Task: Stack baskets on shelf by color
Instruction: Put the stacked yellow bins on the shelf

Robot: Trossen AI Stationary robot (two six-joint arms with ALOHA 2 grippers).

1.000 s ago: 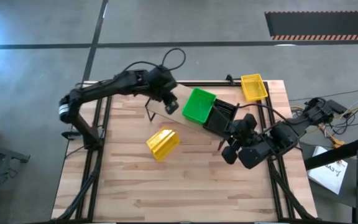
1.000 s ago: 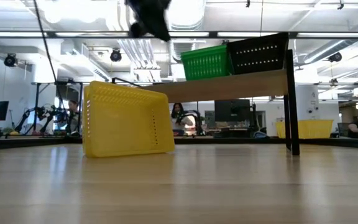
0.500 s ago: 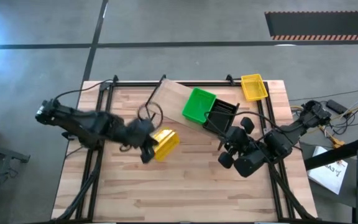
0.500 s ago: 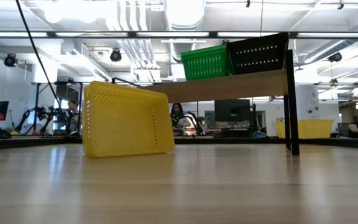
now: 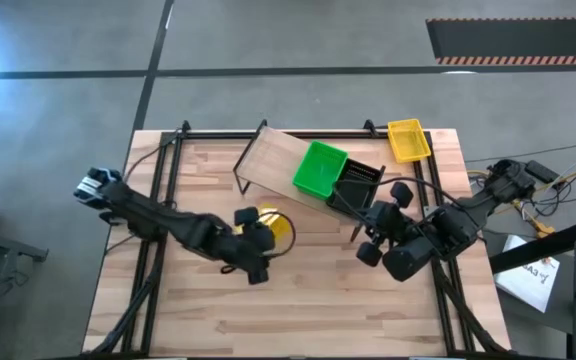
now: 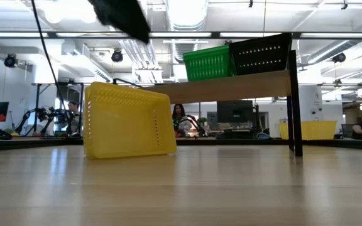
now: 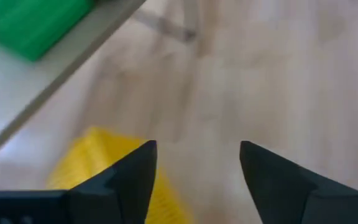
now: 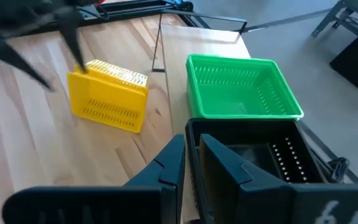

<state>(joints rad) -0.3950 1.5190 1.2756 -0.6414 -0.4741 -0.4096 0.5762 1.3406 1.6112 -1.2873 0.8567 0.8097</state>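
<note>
Two dark jointed arms, matte black casings. Left arm's elbow joint carries a pale grey band. Thin black cables loop alongside both arms.

We see two baskets [image 5: 320, 169] side by side on the shelf [image 5: 268, 158]; another basket [image 6: 127, 120] lies on the counter [image 5: 308, 290] before it.

The tabletop [image 5: 318, 300] is pale slatted wood with a smooth, faintly satin finish, and the shelf [image 5: 273, 155] is a lighter, smooth wood plank on thin matt black metal legs. Just ahead of the left pincer [image 7: 194, 165], whose dark fingers look matt and stand spread apart, lies a yellow basket [image 8: 109, 96] of perforated plastic. At the right pincer [image 8: 191, 165] sit a black basket [image 8: 253, 158] and beyond it a green basket [image 8: 241, 87], both of smooth, slightly glossy plastic.
</note>
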